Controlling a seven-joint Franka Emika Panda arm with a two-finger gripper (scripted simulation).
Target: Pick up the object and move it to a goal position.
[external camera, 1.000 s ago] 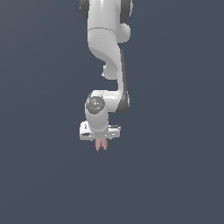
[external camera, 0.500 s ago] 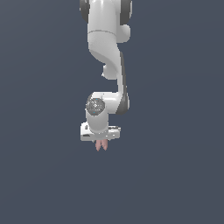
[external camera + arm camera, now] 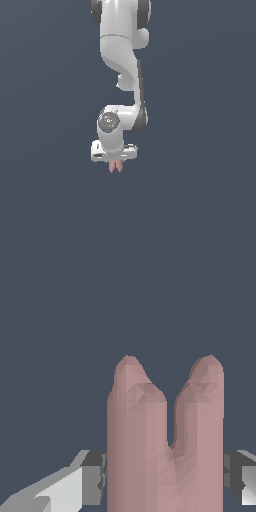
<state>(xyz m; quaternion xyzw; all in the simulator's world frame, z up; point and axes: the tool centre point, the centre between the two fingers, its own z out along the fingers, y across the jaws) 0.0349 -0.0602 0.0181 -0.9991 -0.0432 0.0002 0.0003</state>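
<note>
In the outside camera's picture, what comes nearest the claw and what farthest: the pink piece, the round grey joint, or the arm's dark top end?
1. Pink piece, sticking out just below the gripper.
2. Round grey joint, right above it.
3. Dark top end, at the picture's upper edge.

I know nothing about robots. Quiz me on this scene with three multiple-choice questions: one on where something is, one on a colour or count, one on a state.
1. Where is the pink object?
A. lying far from the arm
B. between the fingers of the gripper
C. on a shelf

2. How many lobes does it have?
A. two
B. four
C. one

3. What is the gripper doing?
A. wide open, empty
B. hidden from sight
C. shut on the object

Answers: 1 B, the wrist view shows a finger on each side of it. 2 A, two lobes rise from one joined base. 3 C, the fingers sit against the object's sides.
</note>
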